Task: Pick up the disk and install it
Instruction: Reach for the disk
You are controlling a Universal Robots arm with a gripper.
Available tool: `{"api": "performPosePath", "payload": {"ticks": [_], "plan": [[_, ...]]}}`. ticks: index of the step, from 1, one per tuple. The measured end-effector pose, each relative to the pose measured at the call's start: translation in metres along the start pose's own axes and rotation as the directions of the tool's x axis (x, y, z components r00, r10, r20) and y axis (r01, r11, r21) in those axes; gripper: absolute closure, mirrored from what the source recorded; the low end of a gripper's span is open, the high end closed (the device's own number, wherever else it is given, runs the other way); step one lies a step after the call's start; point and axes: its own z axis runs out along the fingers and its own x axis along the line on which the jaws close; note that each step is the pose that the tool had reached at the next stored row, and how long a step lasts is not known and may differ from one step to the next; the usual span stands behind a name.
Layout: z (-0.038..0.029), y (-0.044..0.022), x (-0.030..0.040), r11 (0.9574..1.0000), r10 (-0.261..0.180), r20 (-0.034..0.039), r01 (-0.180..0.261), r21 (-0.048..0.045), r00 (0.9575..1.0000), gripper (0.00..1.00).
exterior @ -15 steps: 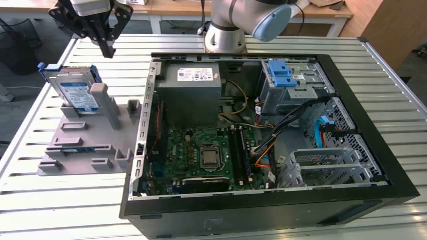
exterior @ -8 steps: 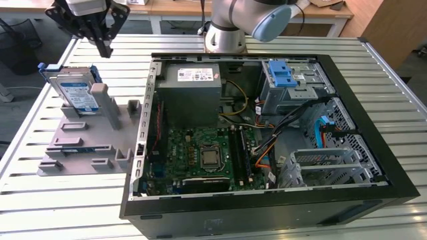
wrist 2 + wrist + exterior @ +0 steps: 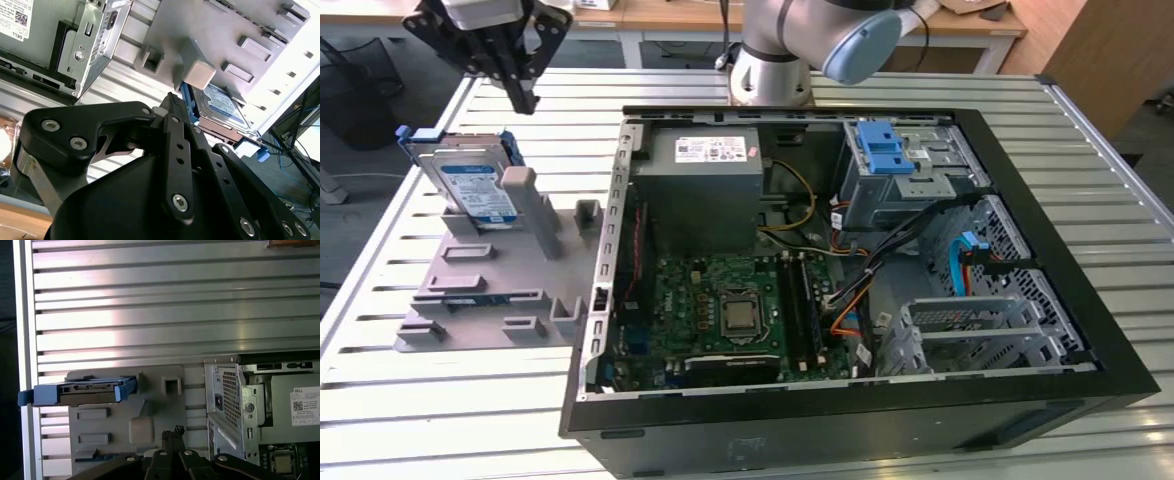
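On the exterior view's left, the disk [image 3: 471,185] stands on edge in a grey holder [image 3: 494,290] on the slatted table [image 3: 400,400], just beside the open computer case [image 3: 854,420]. Its labelled face leans towards an upright post [image 3: 520,195] of the holder. The gripper [image 3: 523,100] hangs above the disk and apart from it, its fingers drawn together with nothing between them. In the first wrist view the disk [image 3: 80,390] shows edge-on, blue frame uppermost, off to one side of the gripper [image 3: 173,432], so the arm is not centred over it. The second wrist view shows the gripper [image 3: 172,100] near the post [image 3: 200,75], with the disk [image 3: 220,107] beyond it. I judge the step in hand to be the reach for the disk, with no grasp made yet. Doing it well calls for parting the fingers wider than the disk is thick and lining them up with its flat faces. The descent should meet a stretch of the top edge clear of the post, since a finger landing on the post would likely tip the disk or block the grip.
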Motion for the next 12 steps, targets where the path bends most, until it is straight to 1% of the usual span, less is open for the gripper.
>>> {"api": "performPosePath", "payload": {"ticks": [12], "plan": [[0.0005, 0.0035, 0.0119, 1.0000, 0.000, 0.0000, 0.000, 0.0000, 1.0000, 0.89]]}}
